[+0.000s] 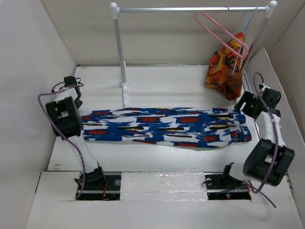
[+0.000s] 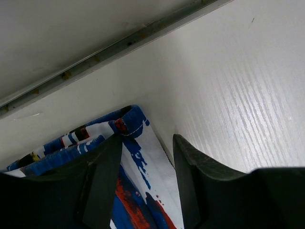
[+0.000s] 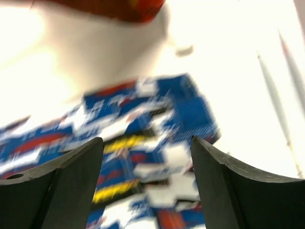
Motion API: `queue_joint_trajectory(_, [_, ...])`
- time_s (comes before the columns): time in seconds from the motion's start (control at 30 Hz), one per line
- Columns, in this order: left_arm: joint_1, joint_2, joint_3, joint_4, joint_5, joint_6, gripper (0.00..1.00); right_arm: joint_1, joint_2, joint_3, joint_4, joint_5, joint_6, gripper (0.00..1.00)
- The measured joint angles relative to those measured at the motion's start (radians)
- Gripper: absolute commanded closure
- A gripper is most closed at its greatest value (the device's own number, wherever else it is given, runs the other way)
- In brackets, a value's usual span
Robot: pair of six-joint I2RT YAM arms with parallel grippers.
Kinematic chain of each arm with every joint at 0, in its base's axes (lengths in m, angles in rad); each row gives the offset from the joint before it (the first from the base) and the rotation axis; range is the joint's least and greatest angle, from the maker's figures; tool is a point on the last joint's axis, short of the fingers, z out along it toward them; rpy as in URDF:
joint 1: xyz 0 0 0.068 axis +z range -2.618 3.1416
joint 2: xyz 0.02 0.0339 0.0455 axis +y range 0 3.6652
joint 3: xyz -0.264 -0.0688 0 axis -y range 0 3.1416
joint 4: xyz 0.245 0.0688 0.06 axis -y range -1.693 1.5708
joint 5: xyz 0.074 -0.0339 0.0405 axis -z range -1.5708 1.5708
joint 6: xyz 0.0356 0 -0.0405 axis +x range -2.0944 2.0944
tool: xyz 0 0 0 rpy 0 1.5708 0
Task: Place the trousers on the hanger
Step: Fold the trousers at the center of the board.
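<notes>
Grasp stage, as I judge it: the trousers (image 1: 164, 126) lie flat across the tabletop (image 1: 157, 157), my left claw (image 2: 147, 140) and right claw (image 3: 147, 143) gape empty over opposite ends, and the pink hanger (image 1: 223, 31) hangs on the rail (image 1: 190, 9) behind, so next I must pinch the fabric and lift.

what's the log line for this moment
trousers flat on table | hanger on rail | left gripper open at left end | right gripper open over right end

No writing, label, brand, number or sign can be read in any view; the print on the trousers (image 1: 164, 126) is only splotches of colour; the right wrist view is blurred.
</notes>
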Motion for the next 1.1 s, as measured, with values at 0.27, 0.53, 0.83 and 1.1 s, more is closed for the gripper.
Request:
queue_joint_trajectory(0.27, [0.000, 0.003, 0.000, 0.002, 0.000, 0.017, 0.77, -0.026, 0.367, 0.174, 0.020, 0.009, -0.032, 0.21])
queue_joint_trajectory(0.53, [0.000, 0.009, 0.000, 0.007, 0.000, 0.027, 1.00, -0.032, 0.434, 0.106, 0.062, 0.000, 0.000, 0.66])
queue_joint_trajectory(0.83, [0.000, 0.009, 0.000, 0.010, -0.010, 0.030, 1.00, -0.053, 0.385, 0.049, 0.109, -0.005, 0.072, 1.00])
queue_joint_trajectory(1.1, [-0.002, 0.010, 0.016, 0.002, 0.002, 0.030, 1.00, -0.075, 0.291, 0.042, 0.103, 0.031, 0.121, 1.00])
